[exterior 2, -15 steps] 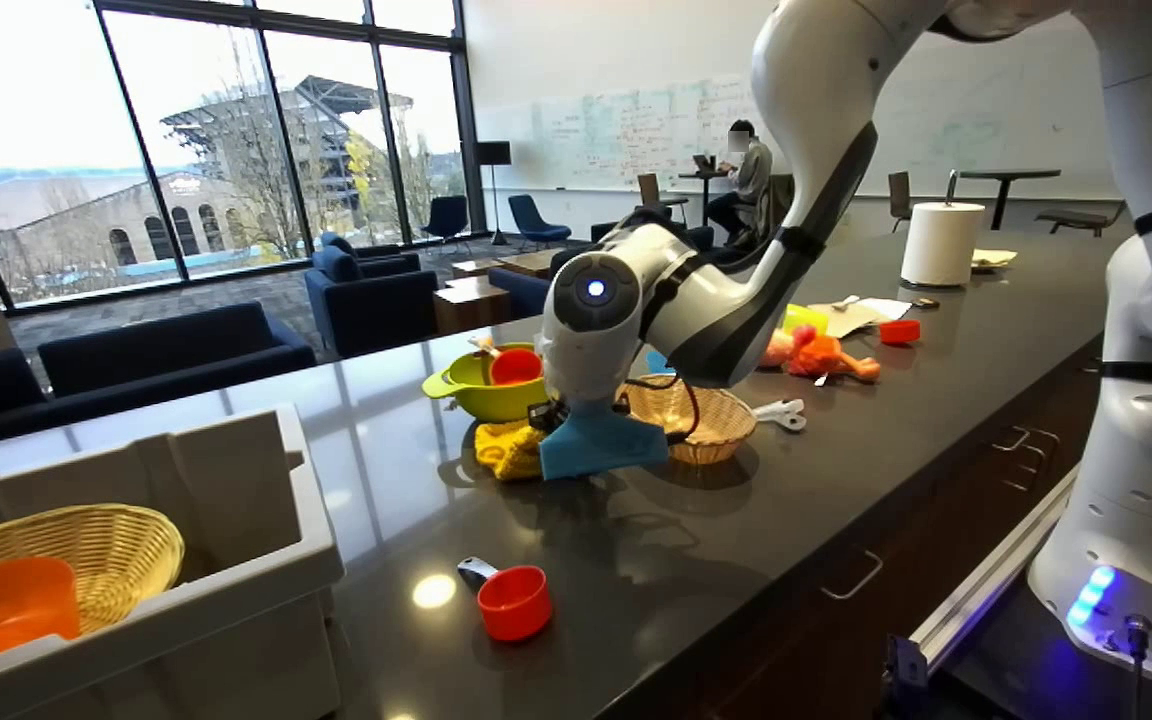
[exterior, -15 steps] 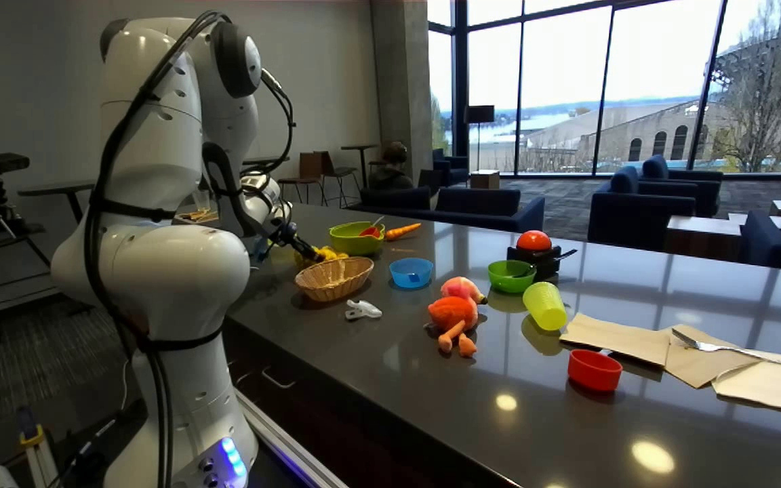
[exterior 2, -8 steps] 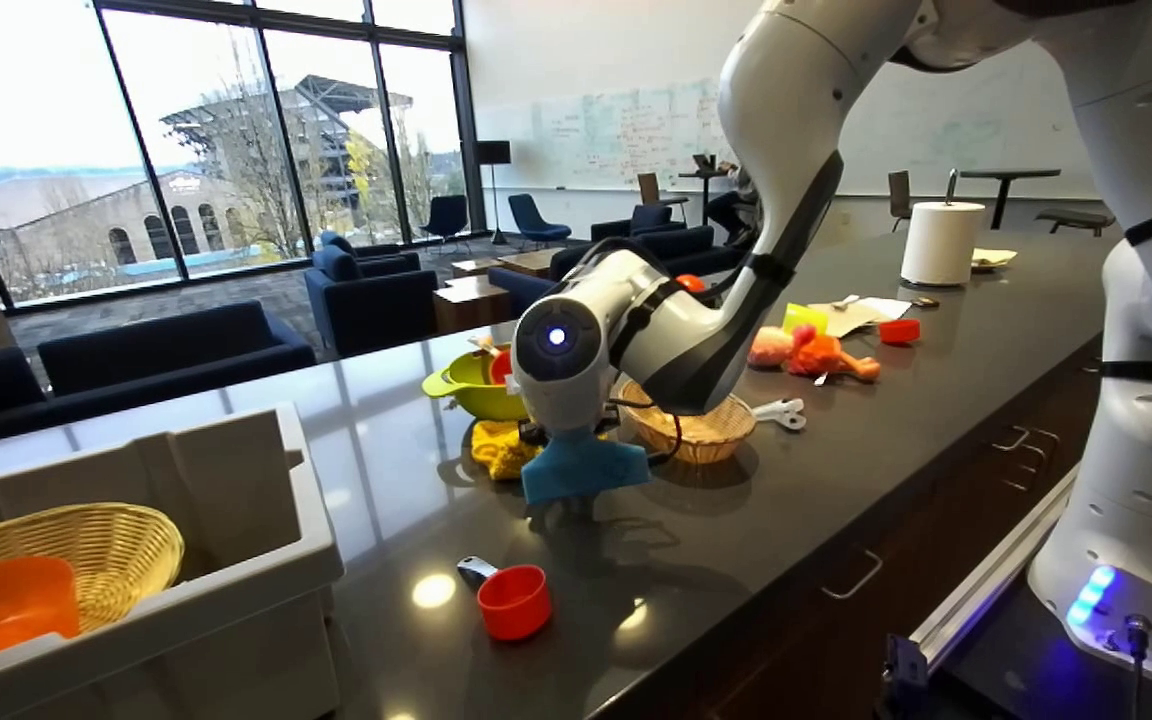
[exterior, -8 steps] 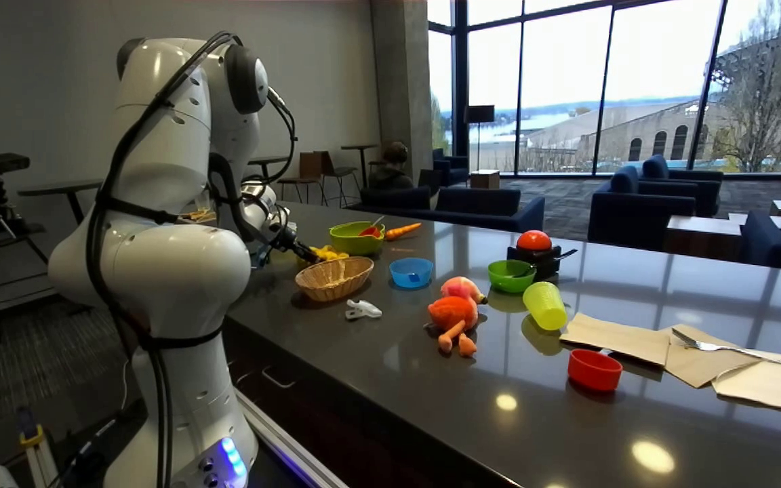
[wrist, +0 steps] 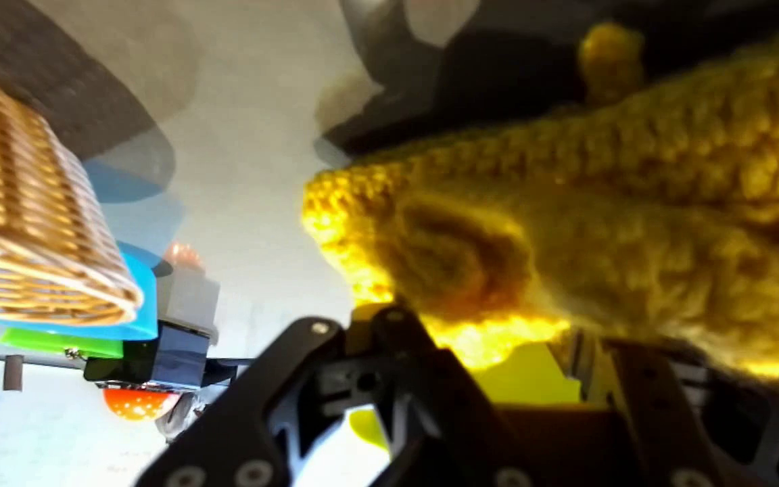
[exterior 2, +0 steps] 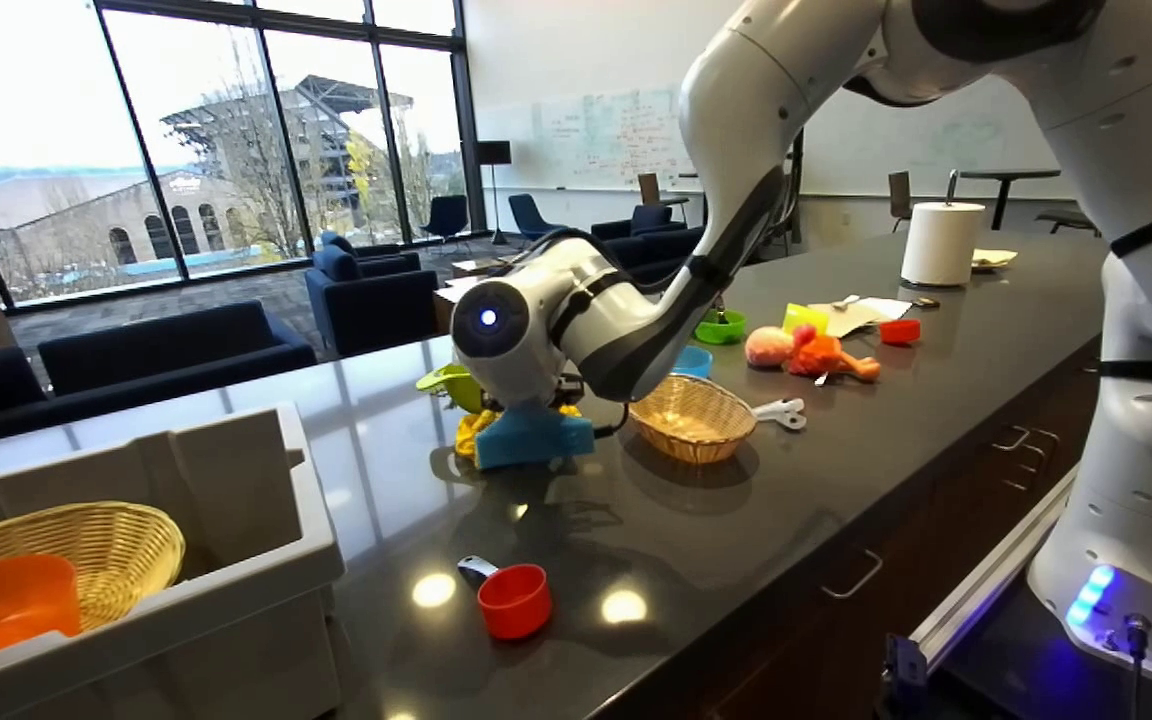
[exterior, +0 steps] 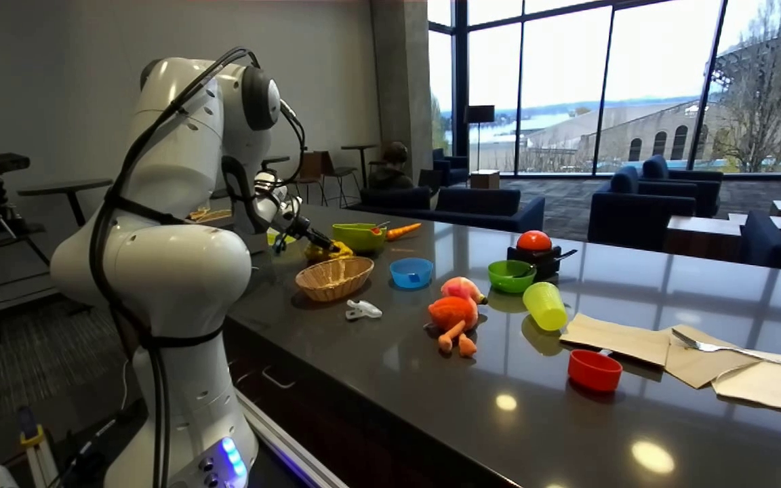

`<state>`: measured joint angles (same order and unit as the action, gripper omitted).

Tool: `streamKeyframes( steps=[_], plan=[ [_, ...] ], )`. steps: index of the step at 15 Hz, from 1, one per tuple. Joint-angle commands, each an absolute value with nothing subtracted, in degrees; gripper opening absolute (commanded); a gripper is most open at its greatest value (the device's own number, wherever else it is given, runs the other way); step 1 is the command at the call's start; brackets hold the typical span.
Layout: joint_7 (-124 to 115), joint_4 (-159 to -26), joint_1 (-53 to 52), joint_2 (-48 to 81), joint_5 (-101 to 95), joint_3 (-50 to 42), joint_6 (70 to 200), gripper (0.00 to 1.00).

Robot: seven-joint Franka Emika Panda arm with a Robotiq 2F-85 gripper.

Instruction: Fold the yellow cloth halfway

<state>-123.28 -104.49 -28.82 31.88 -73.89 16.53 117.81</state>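
Observation:
The yellow cloth [wrist: 606,223] is a rumpled knitted piece. In the wrist view it fills much of the middle and right, in front of my fingertips, and its edge lies across the gap between them. In an exterior view the cloth [exterior: 326,253] lies on the counter between the wicker basket and the lime-green bowl. It also shows in an exterior view [exterior 2: 469,437], partly behind the wrist's blue part. My gripper [wrist: 498,338] is open, its fingers well apart. It reaches down to the cloth [exterior: 328,245]. The fingertips are hidden by the cloth, so contact cannot be told exactly.
The lime-green bowl [exterior: 358,237] stands right behind the cloth. The wicker basket [exterior 2: 693,420] is close beside it, with a blue bowl [exterior: 411,272] beyond. A red measuring cup [exterior 2: 514,602] and a grey bin [exterior 2: 276,560] stand on the near side in an exterior view.
My arm has reached further out, toward the lime-green bowl. The cloth has been pushed slightly the same way, and the bowl has shifted or tipped a little.

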Motion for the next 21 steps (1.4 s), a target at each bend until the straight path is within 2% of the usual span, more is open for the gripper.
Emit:
streamKeyframes(
  steps=[1,4,9,10,11,13,14,15,19,21],
  plan=[
    [-118.9,-97.4,-28.3,34.7,-72.3,16.1,116.9,0.80],
    [-115.8,-93.8,-28.1,35.4,-70.2,15.8,116.8,0.99],
    [-111.3,-88.7,-28.1,35.7,-65.2,15.2,116.9,1.00],
    [-110.1,-88.0,-28.0,35.7,-63.4,15.3,117.0,0.90],
    [-108.3,-87.3,-27.7,35.6,-60.9,15.7,117.0,0.74],
    [-104.0,-86.7,-26.8,35.0,-54.3,16.8,118.3,0.61],
    [-107.6,-94.4,-27.7,33.6,-52.2,17.4,121.4,0.53],
    [-106.4,-95.7,-27.8,33.2,-49.1,17.7,123.0,0.88],
    [-102.7,-103.6,-29.2,32.4,-38.3,19.3,129.4,0.98],
    [-100.6,-105.0,-30.1,31.5,-34.6,19.2,130.5,1.00]
  ],
)
